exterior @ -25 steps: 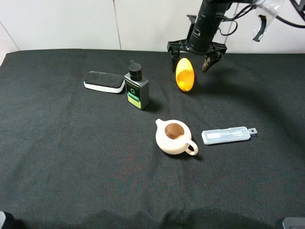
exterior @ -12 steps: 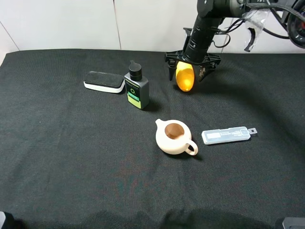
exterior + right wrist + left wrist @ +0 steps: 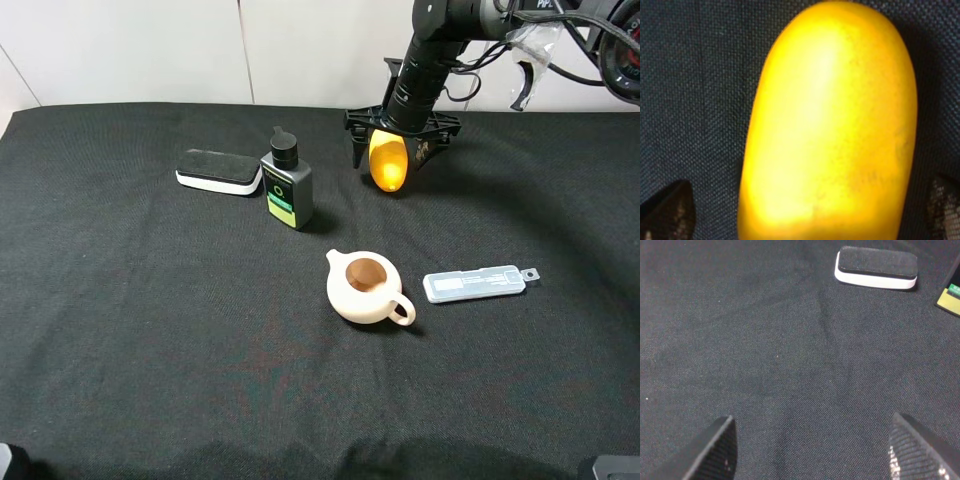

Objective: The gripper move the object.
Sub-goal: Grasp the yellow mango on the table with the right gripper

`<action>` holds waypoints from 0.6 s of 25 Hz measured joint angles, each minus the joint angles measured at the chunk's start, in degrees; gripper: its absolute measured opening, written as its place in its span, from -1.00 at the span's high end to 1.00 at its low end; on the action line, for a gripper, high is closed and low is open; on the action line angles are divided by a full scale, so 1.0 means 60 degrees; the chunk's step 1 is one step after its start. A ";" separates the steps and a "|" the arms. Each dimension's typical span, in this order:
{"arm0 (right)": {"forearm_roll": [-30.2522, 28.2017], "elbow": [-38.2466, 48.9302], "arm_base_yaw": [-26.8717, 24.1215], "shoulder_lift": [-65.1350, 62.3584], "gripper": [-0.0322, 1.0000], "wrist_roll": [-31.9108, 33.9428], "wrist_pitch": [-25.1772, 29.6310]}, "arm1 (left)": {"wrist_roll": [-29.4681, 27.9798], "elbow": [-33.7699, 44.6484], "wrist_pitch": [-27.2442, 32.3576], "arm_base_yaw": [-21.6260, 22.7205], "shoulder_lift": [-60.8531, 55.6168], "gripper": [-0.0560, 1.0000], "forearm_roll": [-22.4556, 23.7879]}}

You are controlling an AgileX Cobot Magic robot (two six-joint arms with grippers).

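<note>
Exterior high: the right end effector [image 3: 390,158] straddles the orange object [image 3: 388,168] at the far side of the black worktop [image 3: 150,330], fingers spread. Left wrist: the left end effector [image 3: 815,452] gapes wide, empty. Right wrist: the object lies between 2 parted fingertips [image 3: 667,210], neither visibly touching it.

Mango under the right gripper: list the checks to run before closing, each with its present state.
1. Opening of the right gripper: ok, fingers spread wide.
2. Place of the mango: ok, between the fingers, one on each side.
3. Fingers clear of the mango: ok, cloth shows in both gaps.
4. Fingers low enough for a firm grip: cannot tell.
5. Room beside the bottle: ok, it stands apart from the gripper.
</note>
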 joint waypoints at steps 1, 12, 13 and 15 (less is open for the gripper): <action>-0.0017 0.0000 0.0000 0.0000 -0.41 0.0000 0.0000 | 0.0000 0.0000 0.0000 0.0000 0.0000 -0.39 0.0000; -0.0083 -0.0019 0.0085 0.0178 -0.41 0.0007 -0.0013 | 0.0000 0.0000 0.0000 0.0000 0.0000 -0.39 0.0000; -0.0083 -0.0019 0.0093 0.0178 -0.41 0.0007 -0.0024 | 0.0000 0.0000 0.0000 0.0000 0.0000 -0.39 0.0000; -0.0090 -0.0019 0.0096 0.0178 -0.41 0.0007 -0.0024 | 0.0000 0.0000 0.0000 0.0000 0.0000 -0.39 0.0000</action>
